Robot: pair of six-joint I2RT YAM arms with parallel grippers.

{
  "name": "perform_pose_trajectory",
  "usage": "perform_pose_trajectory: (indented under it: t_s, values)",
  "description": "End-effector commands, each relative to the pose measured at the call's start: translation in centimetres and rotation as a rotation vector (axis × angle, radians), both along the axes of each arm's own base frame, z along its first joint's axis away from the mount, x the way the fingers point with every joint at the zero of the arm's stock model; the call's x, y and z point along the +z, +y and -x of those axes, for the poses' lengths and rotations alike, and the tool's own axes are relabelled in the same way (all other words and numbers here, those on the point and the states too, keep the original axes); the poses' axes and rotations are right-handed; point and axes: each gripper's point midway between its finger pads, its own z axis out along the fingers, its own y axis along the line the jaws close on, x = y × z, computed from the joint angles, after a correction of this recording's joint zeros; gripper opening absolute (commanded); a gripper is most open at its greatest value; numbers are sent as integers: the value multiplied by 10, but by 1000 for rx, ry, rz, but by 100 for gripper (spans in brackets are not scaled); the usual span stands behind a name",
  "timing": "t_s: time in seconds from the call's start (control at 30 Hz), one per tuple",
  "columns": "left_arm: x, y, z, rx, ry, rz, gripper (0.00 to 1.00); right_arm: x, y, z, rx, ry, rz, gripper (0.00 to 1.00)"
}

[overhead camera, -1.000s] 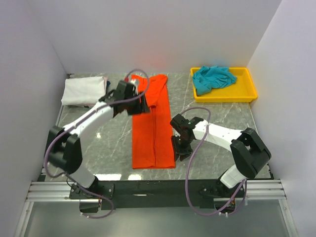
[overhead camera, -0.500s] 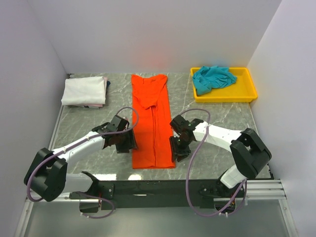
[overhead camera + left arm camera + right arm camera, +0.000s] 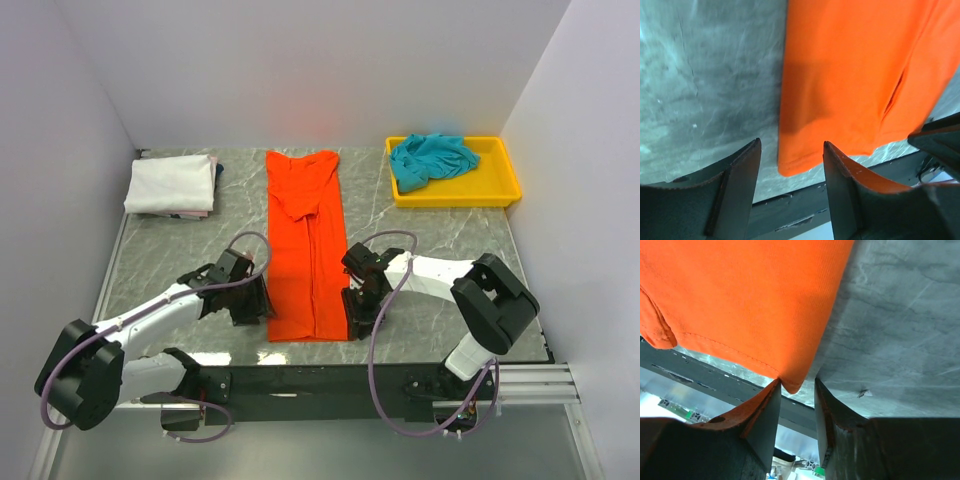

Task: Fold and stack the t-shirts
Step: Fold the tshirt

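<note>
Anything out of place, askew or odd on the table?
Only the teal t-shirt: it lies crumpled in the yellow tray at far right, while the white t-shirt is folded and the orange t-shirt lies flat in a strip. Nothing spilled or damaged.

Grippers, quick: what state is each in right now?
Left gripper: open, holding nothing, above a near corner of the orange shirt.
Right gripper: open, fingers either side of the other near corner, not clamped.

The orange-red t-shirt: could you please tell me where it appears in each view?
Top external: orange-red t-shirt lies centre, a long strip.
Left wrist: it fills the upper right.
Right wrist: it fills the upper left.
Shared landmark: grey marble table.
</note>
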Motion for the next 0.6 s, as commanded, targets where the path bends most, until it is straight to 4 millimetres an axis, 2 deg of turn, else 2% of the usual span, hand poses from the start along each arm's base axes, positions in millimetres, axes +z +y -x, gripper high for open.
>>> perform_pose_trajectory:
  t_s: [0.0, 0.03, 0.13, 0.27, 0.57]
  values:
    - [-1, -5, 13, -11, 36, 39, 58, -7, 2, -1, 32, -22, -11, 39]
    - [-1, -6, 14, -10, 38, 40, 58, -7, 2, -1, 33, -23, -11, 38]
    - [-3, -8, 19, -12, 52, 55, 56, -8, 2, -3, 40, -33, -8, 27]
    - [-10, -13, 29, -27, 97, 90, 54, -10, 3, -3, 41, -29, -9, 21]
    - [-16, -17, 38, -38, 125, 115, 49, -11, 3, -3, 44, -26, -6, 20]
